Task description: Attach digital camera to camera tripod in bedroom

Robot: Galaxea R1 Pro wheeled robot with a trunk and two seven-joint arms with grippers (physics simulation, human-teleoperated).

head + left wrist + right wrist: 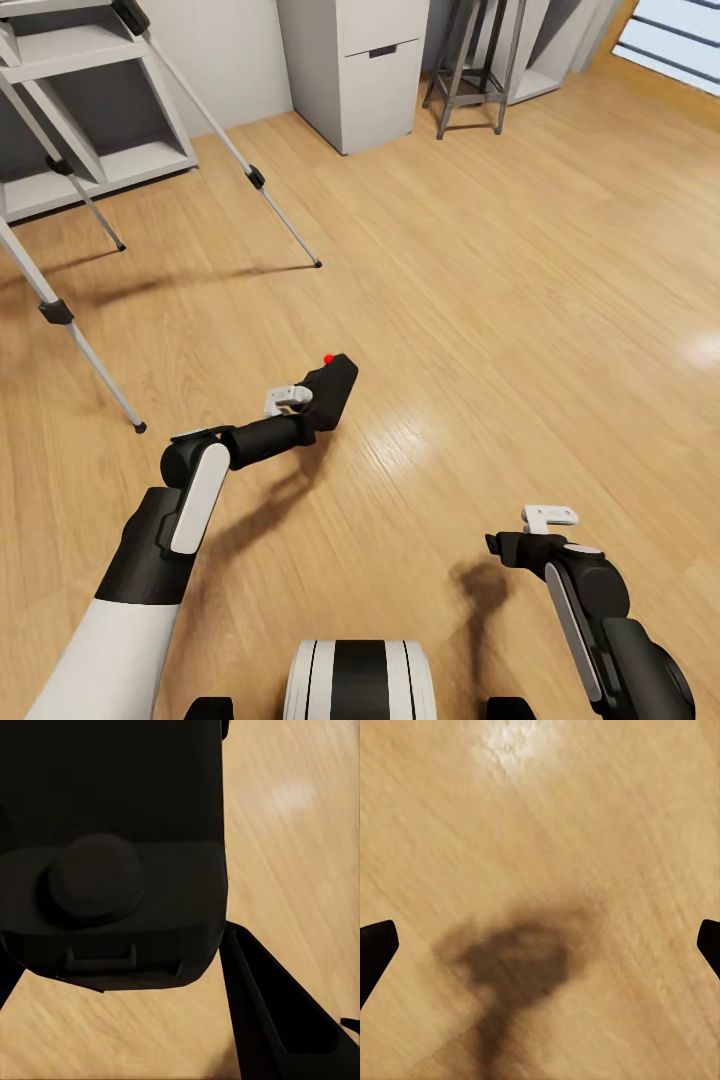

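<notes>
Room: light wood plank floor (480,300), glossy with pale glare patches; white cabinet (355,65) and a dark metal stool (475,60) along the far wall, white cube shelves (90,110) at the far left.
Digital camera (328,393): chunky matte black body with a red dot at its top corner, held above the floor in front of the robot; in the left wrist view it is a dark block (112,847) with a round knob, detail lost in shadow.
Left gripper (315,410): arm reaching forward, elbow bent, jaws clamped on the camera; one black finger (277,1005) shows beside the body.
Camera tripod (60,310): silver tubular legs, black joints and feet, standing at the far left; head cut off by the edge.
Right gripper (540,945): held low at the right, jaws spread wide, only dark tips at the edges over its blurred shadow on the planks.
</notes>
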